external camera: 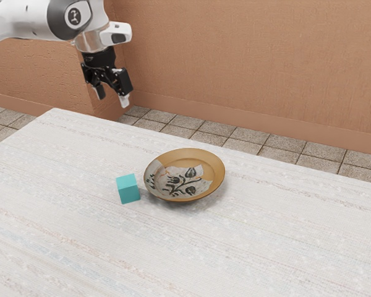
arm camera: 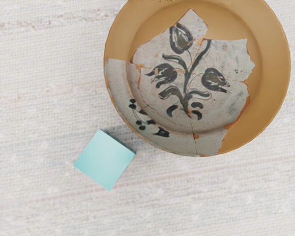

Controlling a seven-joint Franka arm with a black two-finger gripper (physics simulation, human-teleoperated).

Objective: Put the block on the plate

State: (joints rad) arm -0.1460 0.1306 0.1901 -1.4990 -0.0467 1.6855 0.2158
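Approach to the teal block (external camera: 128,189), resting on the pale counter (external camera: 266,247) with the pincer (external camera: 113,101) raised high above. Visibly open, with a clear gap between the two fingers (external camera: 125,101) and nothing held. Governing relation: block well below the pincer and slightly toward the exterior view's right; hence, by judgement, a long descent with a sideways correction. Position of block: close beside the painted plate (external camera: 216,167), outside its rim, on the side toward the exterior view's left. In the wrist view, block faces oblique to the frame; probable need for a turn of the hand before closure on two opposite faces. Step in hand, as judged: reach before grasp, with lift and transfer to the plate outstanding. Chief hazard: contact of a descending finger with the nearby rim, best avoided by closure across faces clear of the plate
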